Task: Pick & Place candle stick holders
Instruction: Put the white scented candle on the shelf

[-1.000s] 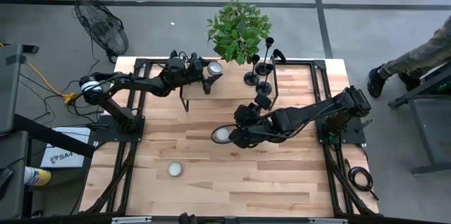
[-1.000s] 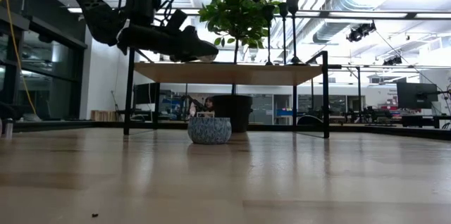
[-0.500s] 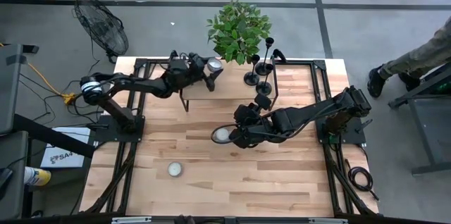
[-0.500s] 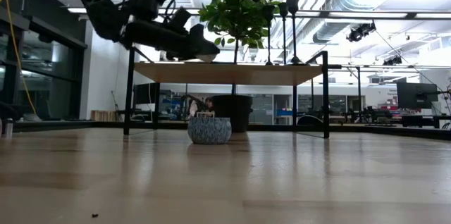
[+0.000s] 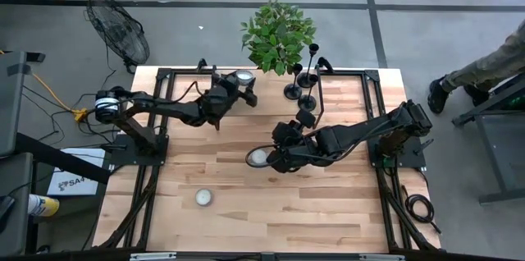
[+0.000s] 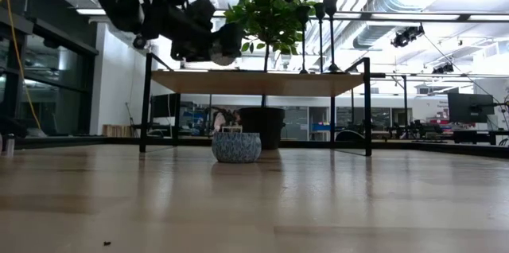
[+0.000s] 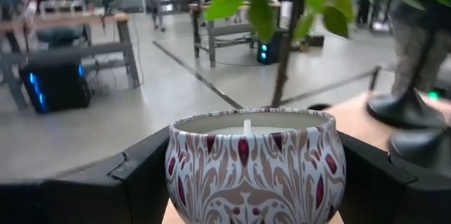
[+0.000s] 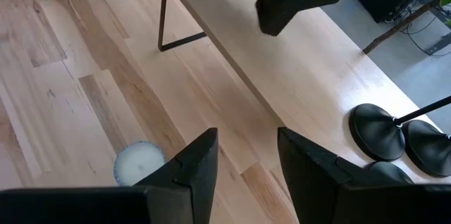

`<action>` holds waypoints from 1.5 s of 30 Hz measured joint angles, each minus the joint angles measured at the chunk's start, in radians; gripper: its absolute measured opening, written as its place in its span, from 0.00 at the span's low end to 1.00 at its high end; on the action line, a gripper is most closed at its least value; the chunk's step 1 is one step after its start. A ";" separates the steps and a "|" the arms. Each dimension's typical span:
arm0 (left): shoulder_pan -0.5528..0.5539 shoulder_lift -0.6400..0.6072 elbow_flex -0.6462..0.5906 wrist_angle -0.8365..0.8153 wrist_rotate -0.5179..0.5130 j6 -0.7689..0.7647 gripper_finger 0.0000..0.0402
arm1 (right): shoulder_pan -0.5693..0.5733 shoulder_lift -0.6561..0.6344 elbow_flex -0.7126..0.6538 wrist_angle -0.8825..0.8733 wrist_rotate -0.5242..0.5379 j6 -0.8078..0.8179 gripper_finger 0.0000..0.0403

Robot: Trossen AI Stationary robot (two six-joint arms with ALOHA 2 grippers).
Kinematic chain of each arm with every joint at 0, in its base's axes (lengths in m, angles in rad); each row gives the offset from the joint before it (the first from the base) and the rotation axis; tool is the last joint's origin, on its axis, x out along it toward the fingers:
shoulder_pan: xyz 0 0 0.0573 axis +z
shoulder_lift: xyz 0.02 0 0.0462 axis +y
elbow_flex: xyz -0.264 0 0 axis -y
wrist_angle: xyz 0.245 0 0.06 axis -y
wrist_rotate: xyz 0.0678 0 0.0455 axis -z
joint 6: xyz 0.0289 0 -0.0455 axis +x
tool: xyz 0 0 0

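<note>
Three black candle stick holders [image 5: 293, 89], [image 5: 306, 102], [image 5: 317, 64] stand on their round bases on the raised wooden shelf [image 5: 271, 107] at the far side, next to the plant [image 5: 277, 35]. Three of their bases [image 8: 380, 131] show in the right wrist view. My left gripper [image 5: 238, 85] hovers over the shelf's left part, shut on a patterned candle tin [image 7: 255, 168]. My right gripper [image 8: 246, 160] hangs open above the table's middle, beside a white candle [image 5: 257, 157], touching nothing. My left gripper pinches the candle tin's round wall [image 7: 176, 175] between its two fingers [image 7: 137, 178], one on each side. The fingers reach in about level, pointing toward the table's far edge. The tin stays upright, wick up, lifted clear above the shelf [image 6: 262, 83].
Another white candle [image 5: 203, 198] lies near the front left. A floor fan [image 5: 119, 31] stands beyond the far left corner. A person's leg [image 5: 484, 68] shows right of the table. The shelf's black legs [image 6: 147, 106] stand on the tabletop.
My left arm has swung its wrist toward the table's right and near side and turned, so the gripper now points more at the far edge than to the right. The candle tin has stayed over the shelf's left part, carried a little higher.
</note>
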 joint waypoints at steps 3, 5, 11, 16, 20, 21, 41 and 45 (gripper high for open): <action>0.005 0.020 0.000 0.017 -0.016 -0.090 0.75 | 0.000 0.000 0.000 0.012 0.000 -0.001 0.35; 0.007 0.045 0.019 0.030 -0.033 -0.108 0.75 | 0.000 0.000 0.000 0.014 0.003 -0.003 0.35; 0.007 0.144 0.133 -0.013 -0.100 -0.072 0.75 | 0.000 0.000 0.000 0.009 0.003 -0.004 0.35; 0.007 0.198 0.200 -0.081 -0.206 -0.086 0.75 | 0.000 0.000 0.000 0.006 0.002 -0.004 0.35; 0.008 0.202 0.201 -0.120 -0.252 -0.195 0.75 | 0.000 0.000 0.000 0.006 0.003 -0.008 0.35; 0.013 0.202 0.201 -0.133 -0.257 -0.218 0.75 | 0.000 0.000 0.000 0.006 0.003 -0.007 0.35; 0.023 0.202 0.199 -0.220 -0.161 -0.308 0.75 | 0.000 0.000 0.000 0.010 0.003 -0.004 0.35; 0.023 0.202 0.199 -0.226 -0.148 -0.309 0.75 | 0.000 0.000 0.000 0.010 0.000 -0.004 0.35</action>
